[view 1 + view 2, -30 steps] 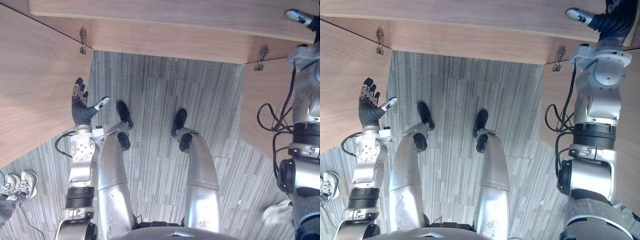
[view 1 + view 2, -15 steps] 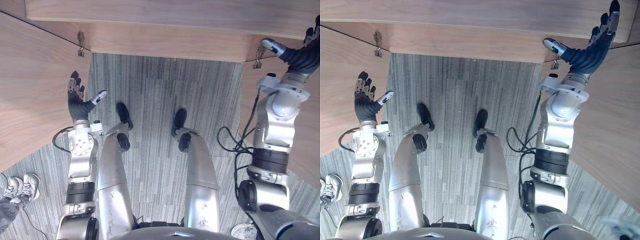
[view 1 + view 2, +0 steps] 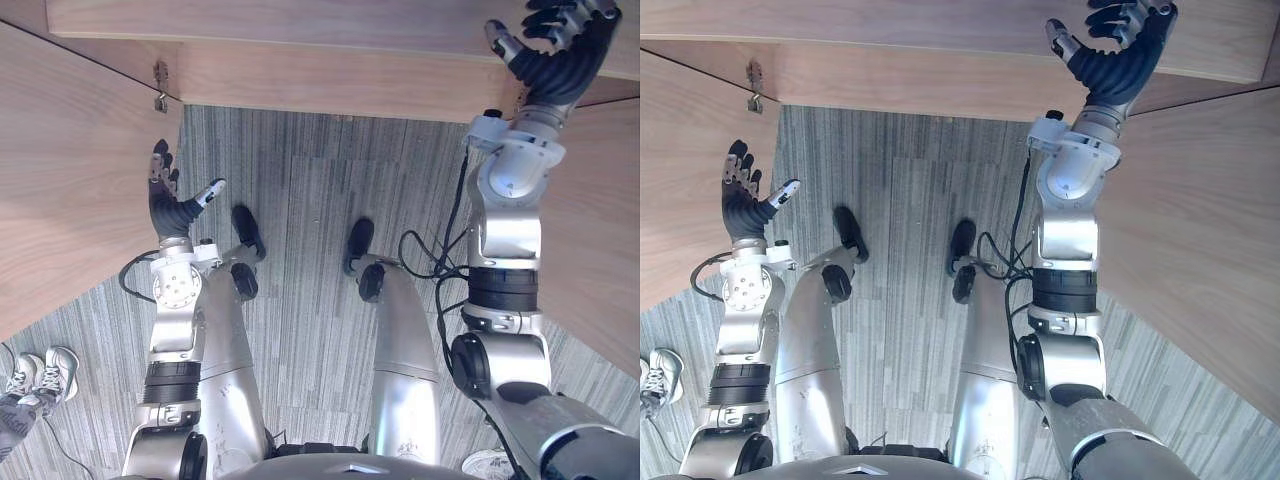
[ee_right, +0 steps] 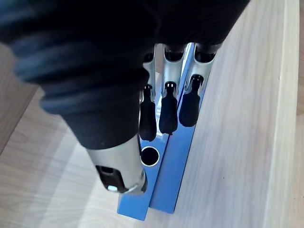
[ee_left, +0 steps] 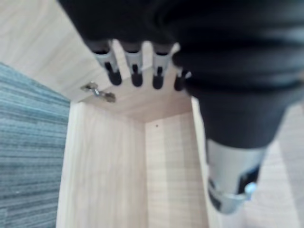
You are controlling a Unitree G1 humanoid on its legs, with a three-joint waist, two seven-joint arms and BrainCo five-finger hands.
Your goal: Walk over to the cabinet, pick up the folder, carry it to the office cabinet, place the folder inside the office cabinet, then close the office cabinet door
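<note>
right hand half-curled above blue folder, folder's top hidden behind fingers, left hand spread open beside cabinet door

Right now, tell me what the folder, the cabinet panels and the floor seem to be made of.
The folder: smooth blue, slightly glossy, with a round spine hole; probably plastic-covered board. The cabinet panels: matte pale wood grain, flat edges; likely laminated board rather than solid wood. The floor: grey, fine ribbed stripes; looks like low-pile carpet.
</note>
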